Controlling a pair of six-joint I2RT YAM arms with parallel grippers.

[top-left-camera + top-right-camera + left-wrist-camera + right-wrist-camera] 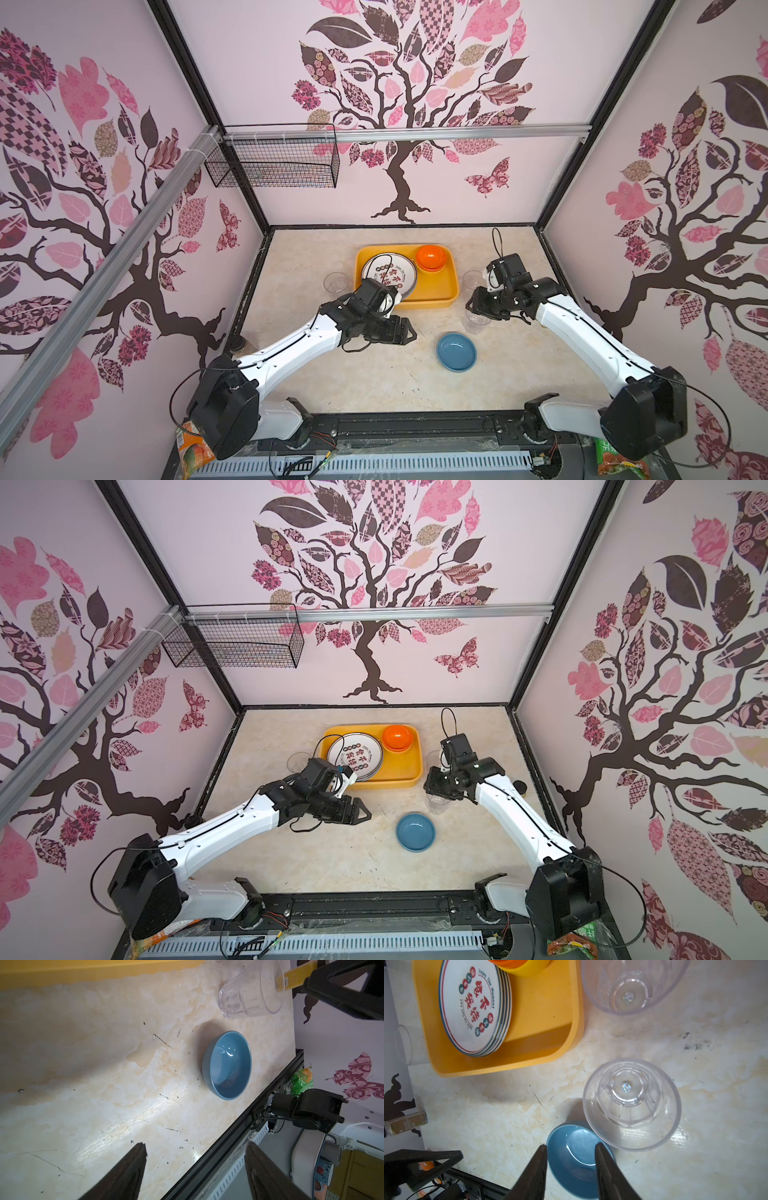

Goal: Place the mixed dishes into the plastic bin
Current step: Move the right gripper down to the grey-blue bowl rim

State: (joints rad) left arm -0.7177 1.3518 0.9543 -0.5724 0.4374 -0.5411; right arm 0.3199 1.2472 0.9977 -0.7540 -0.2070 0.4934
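Note:
The yellow plastic bin (451, 291) (542, 1028) stands at the back middle of the table. It holds a stack of white plates (388, 272) (471, 1005) and an orange bowl (430, 257) nested in a yellow one. A blue bowl (456, 352) (227, 1068) sits on the table nearer the front. One clear tumbler (336, 282) stands left of the bin, a second (471, 280) right of it, and a third (478, 322) (631, 1103) under my right gripper (473, 306) (571, 1145). That gripper is open and empty. My left gripper (410, 332) (195, 1149) is open and empty, left of the blue bowl.
A black wire basket (274, 164) hangs on the back rail at the left. An amber bottle (243, 345) stands at the table's left edge. Snack bags (193, 453) (619, 457) lie at the front corners beyond the black front rail (239, 1132).

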